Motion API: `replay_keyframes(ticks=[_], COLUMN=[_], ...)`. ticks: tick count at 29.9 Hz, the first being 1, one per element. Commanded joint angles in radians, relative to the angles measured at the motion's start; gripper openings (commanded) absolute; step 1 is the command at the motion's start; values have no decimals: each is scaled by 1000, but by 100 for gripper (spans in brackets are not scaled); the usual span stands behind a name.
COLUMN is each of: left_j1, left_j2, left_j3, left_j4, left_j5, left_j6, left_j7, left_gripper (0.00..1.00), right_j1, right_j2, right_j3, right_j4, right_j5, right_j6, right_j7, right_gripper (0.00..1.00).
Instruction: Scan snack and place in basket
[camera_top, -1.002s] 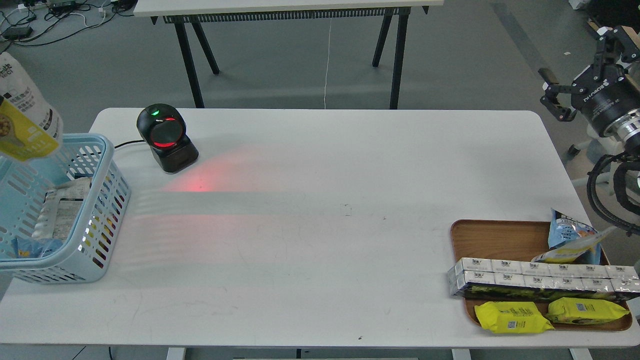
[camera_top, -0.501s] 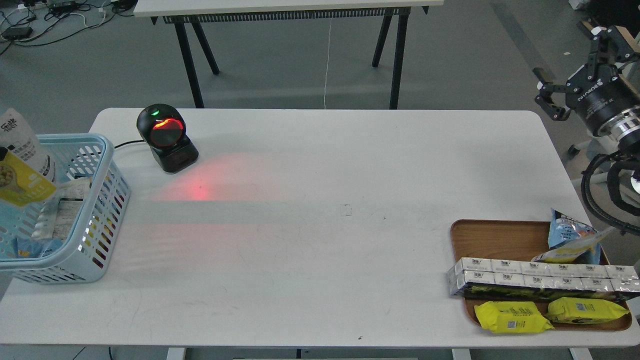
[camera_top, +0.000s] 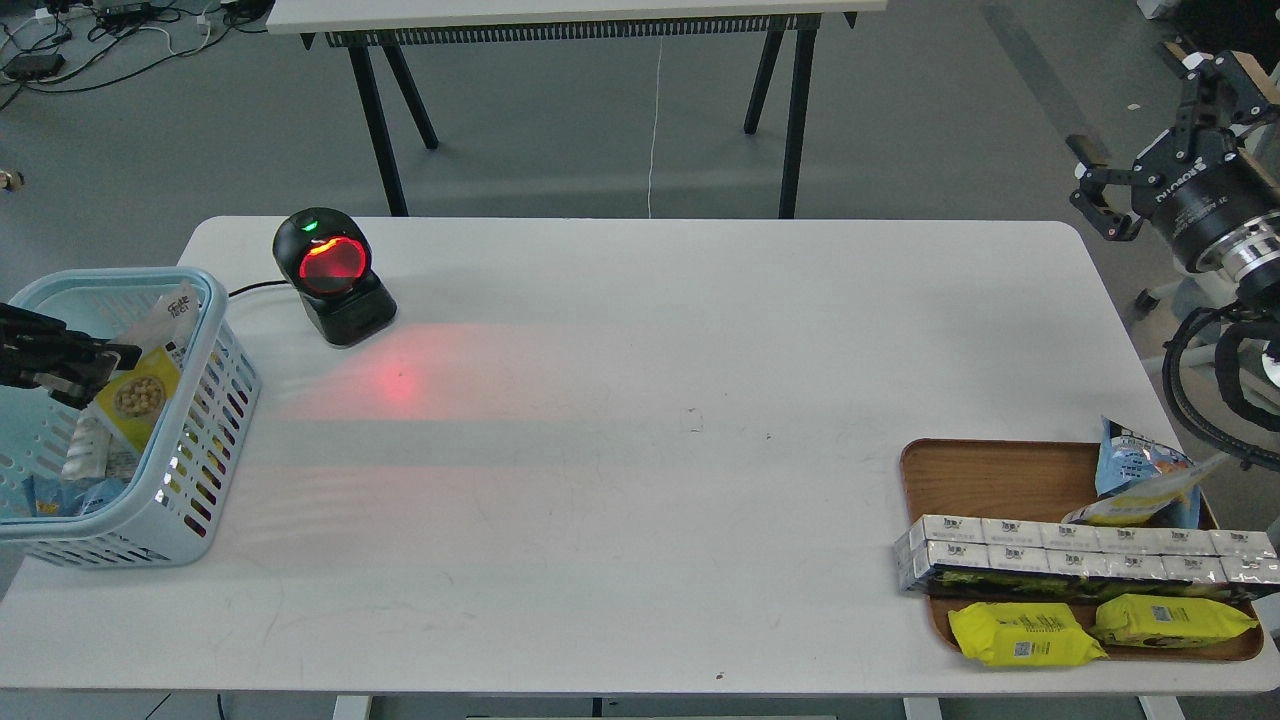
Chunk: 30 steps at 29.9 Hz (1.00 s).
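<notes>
The snack (camera_top: 143, 386), a yellow and grey-white pouch with a round picture of tan beans, leans tilted inside the light blue basket (camera_top: 205, 420) against its right wall. My left gripper (camera_top: 112, 368) comes in from the left edge over the basket. Its dark fingers are spread, their tips at the pouch's left edge. My right gripper (camera_top: 1094, 190) hangs open and empty in the air beyond the table's far right corner.
A black scanner (camera_top: 330, 275) glows red at the back left, casting red light on the table. A brown wooden tray (camera_top: 985, 475) at the front right holds a blue pouch, silver-white boxes and two yellow packs. Other packets lie in the basket.
The snack has come down from above the basket's left rim into the basket and now leans on its right wall. My left gripper has come into view. The right arm barely moved.
</notes>
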Motion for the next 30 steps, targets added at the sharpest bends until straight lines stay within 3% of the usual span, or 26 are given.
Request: replay_keyframes(ticks=[1, 4, 5, 12, 16, 18, 23, 26, 30], left_j1=[-13, 0, 2, 29, 33, 33, 54, 121, 236], left_j2=[7, -1, -13, -219, -329, -372, -455, -525, -642], left_j3=[-84, -249, -288, -438, -475, -495, -541, -601, -722], left_j4=[8, 46, 57, 172, 250, 281, 313, 339, 485], left_j5=[-14, -38, -72, -749, -1061, -1158, -1385, -1505, -1519], left_j6=[-5, -11, -14, -17, -26, -69, -293, -293, -293], left_j7=[0, 0, 0, 0, 0, 0, 0, 0, 0], left_gripper=[52, 79, 81, 82, 87, 88, 95, 99, 99], right_j1=[0, 3, 5, 125, 215, 247, 282, 285, 273], right_j2=[0, 2, 2, -8, -3, 3, 66, 115, 163], right_j3=[0, 1, 3, -5, -5, -4, -2, 1, 33], right_j4=[3, 5, 6, 17, 12, 11, 11, 3, 6], right_j5=[-1, -1, -1, -17, -44, -67, -107, -116, -115], right_j6=[0, 0, 0, 0, 0, 0, 0, 0, 0], right_j7=[0, 0, 0, 0, -38, -38, -38, -33, -21], right_gripper=[99, 99, 99, 99, 99, 99, 99, 99, 99])
